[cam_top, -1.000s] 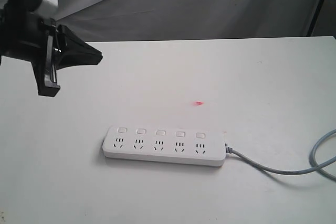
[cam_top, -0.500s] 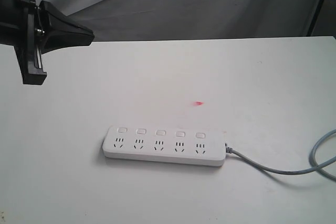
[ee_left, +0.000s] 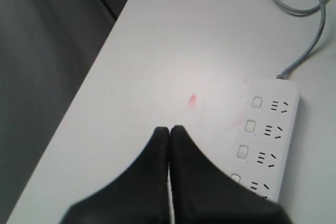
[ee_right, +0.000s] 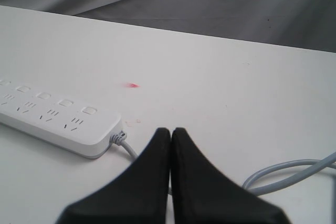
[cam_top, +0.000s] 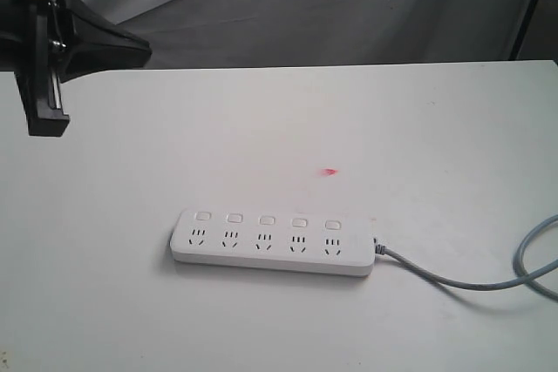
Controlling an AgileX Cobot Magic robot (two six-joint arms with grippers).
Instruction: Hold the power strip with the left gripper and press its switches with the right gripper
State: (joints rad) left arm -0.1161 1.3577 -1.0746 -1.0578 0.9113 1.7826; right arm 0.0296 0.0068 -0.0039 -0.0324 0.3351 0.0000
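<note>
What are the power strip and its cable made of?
The power strip looks like hard white plastic, smooth and slightly glossy: rounded moulded corners and buttons. The cable seems sheathed in matte grey rubber or soft plastic, since it bends in loose curves.

No readable text, labels or numbers on the power strip (cam_top: pixel 272 242).

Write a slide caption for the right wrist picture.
Shut right gripper facing a white table with a power strip and its grey cable.
</note>
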